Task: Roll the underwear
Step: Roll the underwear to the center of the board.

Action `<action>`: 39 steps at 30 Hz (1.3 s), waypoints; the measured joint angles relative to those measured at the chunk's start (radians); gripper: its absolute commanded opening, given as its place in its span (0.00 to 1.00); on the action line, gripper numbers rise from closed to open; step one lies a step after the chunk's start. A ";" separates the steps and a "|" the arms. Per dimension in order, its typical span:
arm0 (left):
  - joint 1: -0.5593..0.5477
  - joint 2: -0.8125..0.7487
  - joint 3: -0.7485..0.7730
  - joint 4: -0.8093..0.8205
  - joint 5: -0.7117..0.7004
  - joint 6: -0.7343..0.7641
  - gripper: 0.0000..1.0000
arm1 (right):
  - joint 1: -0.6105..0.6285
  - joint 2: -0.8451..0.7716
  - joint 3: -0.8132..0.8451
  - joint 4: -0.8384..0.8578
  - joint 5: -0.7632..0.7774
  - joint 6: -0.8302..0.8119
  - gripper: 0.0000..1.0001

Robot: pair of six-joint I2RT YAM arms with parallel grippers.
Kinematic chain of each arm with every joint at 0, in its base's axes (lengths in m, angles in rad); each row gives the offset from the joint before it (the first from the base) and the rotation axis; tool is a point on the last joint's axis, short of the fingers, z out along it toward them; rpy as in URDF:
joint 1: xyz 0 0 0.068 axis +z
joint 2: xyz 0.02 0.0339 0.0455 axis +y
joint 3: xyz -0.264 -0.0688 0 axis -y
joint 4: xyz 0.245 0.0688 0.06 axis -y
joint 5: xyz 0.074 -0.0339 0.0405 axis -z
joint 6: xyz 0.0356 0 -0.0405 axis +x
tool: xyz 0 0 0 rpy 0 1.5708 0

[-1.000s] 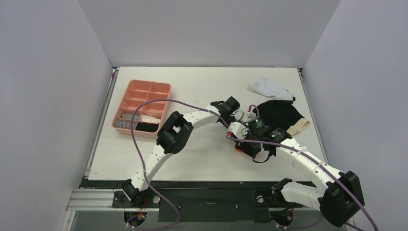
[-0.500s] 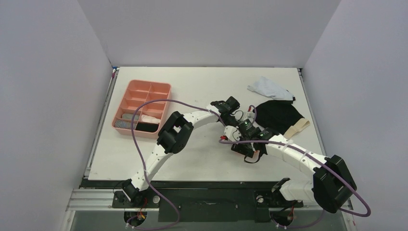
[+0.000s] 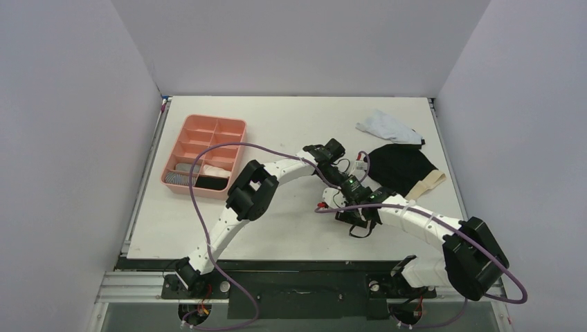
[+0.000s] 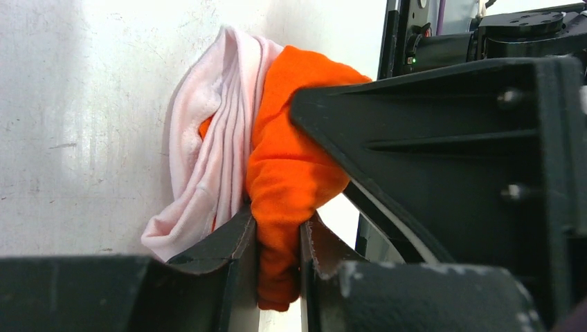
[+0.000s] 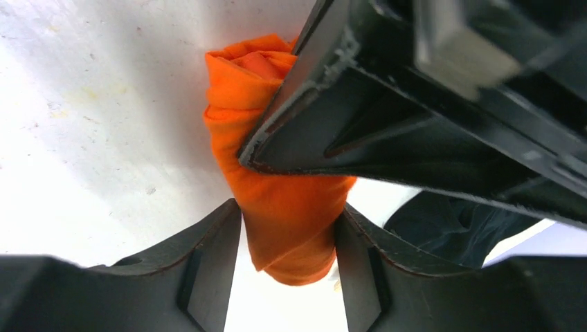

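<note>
Two arms meet mid-table [image 3: 291,124]. The right arm [image 3: 415,220] has swung left since a second ago, while the left arm [image 3: 284,169] is unchanged. There is one tray [image 3: 214,117], one black underwear [image 3: 405,166] partly behind the right arm, and one pale cloth [image 3: 387,126]. The left gripper [image 4: 277,242] pinches and the right gripper [image 5: 287,235] is closing on the one rolled orange underwear [image 4: 291,166], nearly hidden from above.

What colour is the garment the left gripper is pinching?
The garment is bright orange with a pale pinkish-white section; left wrist view shows it best.
</note>
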 measured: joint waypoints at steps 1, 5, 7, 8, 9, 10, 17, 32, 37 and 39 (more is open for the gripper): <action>0.000 0.000 0.001 0.000 0.000 0.000 0.00 | 0.000 0.011 0.000 0.005 0.002 -0.005 0.44; 0.000 0.000 0.001 -0.003 0.000 0.000 0.00 | -0.017 0.072 0.000 0.025 0.005 -0.029 0.42; 0.000 0.000 0.001 -0.003 0.000 -0.001 0.00 | -0.034 0.089 0.002 0.034 -0.005 -0.041 0.43; 0.000 0.000 0.001 -0.003 0.000 -0.001 0.00 | -0.040 0.094 0.004 0.035 -0.010 -0.045 0.42; 0.000 0.000 0.001 -0.003 0.000 -0.001 0.00 | -0.047 0.100 0.007 0.035 -0.018 -0.048 0.39; 0.000 0.000 0.001 -0.003 0.000 -0.002 0.00 | -0.054 0.105 0.010 0.035 -0.028 -0.051 0.37; 0.009 -0.001 -0.015 0.018 0.018 -0.008 0.15 | -0.108 0.137 0.054 -0.008 -0.107 -0.077 0.01; 0.079 -0.071 -0.163 0.101 0.064 -0.111 0.68 | -0.227 0.174 0.117 -0.053 -0.312 -0.117 0.00; 0.097 -0.120 -0.240 0.159 0.059 -0.139 0.78 | -0.262 0.187 0.134 -0.016 -0.390 -0.126 0.00; 0.103 -0.139 -0.269 0.182 0.054 -0.151 0.80 | -0.264 0.189 0.137 -0.002 -0.410 -0.126 0.00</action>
